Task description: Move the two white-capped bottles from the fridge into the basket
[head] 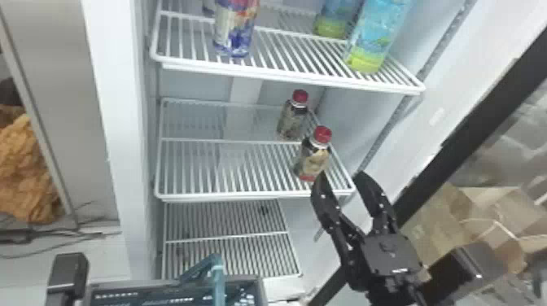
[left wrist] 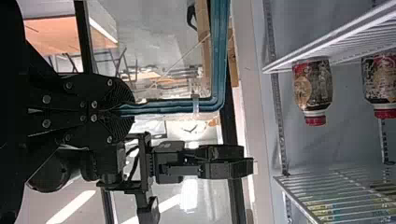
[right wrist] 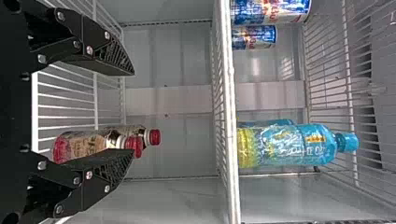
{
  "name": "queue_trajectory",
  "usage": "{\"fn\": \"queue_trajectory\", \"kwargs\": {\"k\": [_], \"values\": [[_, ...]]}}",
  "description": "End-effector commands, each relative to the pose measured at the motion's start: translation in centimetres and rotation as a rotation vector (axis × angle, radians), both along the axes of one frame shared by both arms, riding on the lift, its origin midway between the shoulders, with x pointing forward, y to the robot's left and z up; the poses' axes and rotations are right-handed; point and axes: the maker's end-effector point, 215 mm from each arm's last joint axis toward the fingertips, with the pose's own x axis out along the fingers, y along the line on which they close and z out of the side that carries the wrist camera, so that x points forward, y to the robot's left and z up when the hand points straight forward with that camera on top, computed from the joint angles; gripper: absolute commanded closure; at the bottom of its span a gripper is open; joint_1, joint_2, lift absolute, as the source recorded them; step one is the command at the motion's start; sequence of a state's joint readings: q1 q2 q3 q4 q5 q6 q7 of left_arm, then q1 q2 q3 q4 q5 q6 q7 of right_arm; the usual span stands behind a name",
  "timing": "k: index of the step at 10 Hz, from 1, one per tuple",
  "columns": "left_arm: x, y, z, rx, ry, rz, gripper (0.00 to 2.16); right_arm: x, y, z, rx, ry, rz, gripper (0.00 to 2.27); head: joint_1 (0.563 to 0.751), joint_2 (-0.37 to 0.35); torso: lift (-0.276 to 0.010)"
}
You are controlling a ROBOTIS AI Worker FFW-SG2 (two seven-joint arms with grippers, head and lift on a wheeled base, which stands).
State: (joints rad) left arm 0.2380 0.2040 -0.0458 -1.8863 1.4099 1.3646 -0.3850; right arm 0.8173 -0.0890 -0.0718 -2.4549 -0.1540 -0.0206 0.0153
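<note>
head view: we hold right gripper [head: 341, 175] wide open, empty, near red-capped bottles [head: 313, 160]; left gripper [left wrist: 132, 109] pinches teal handle [left wrist: 170, 106], likely steadying basket [head: 244, 280].

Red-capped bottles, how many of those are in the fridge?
2. Both stand at the right of the middle shelf: the nearer bottle towards its front edge, the farther bottle behind it, slightly left. Others could be hidden elsewhere.

In the fridge [head: 118, 101], 2 bottles [head: 314, 162] stand right on the middle shelf [head: 244, 197], 1 behind the other. Above, 2 cans [head: 236, 28] sit left, 2 other bottles [head: 376, 34] right. Basket [head: 260, 291] in front.
</note>
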Motion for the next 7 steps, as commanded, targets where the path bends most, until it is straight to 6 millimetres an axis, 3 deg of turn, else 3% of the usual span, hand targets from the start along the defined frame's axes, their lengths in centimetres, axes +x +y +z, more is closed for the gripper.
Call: {"fn": "queue_trajectory", "kwargs": {"k": [1, 7], "values": [[0.06, 0.06, 0.00, 0.000, 0.000, 0.002, 1.15, -0.06, 0.00, 0.00, 0.002, 0.000, 0.000, 0.51, 0.695, -0.350, -0.260], [0.04, 0.11, 0.01, 0.001, -0.001, 0.003, 1.15, -0.07, 0.00, 0.07, 0.002, -0.002, 0.000, 0.51, 0.695, -0.350, -0.260]]}}
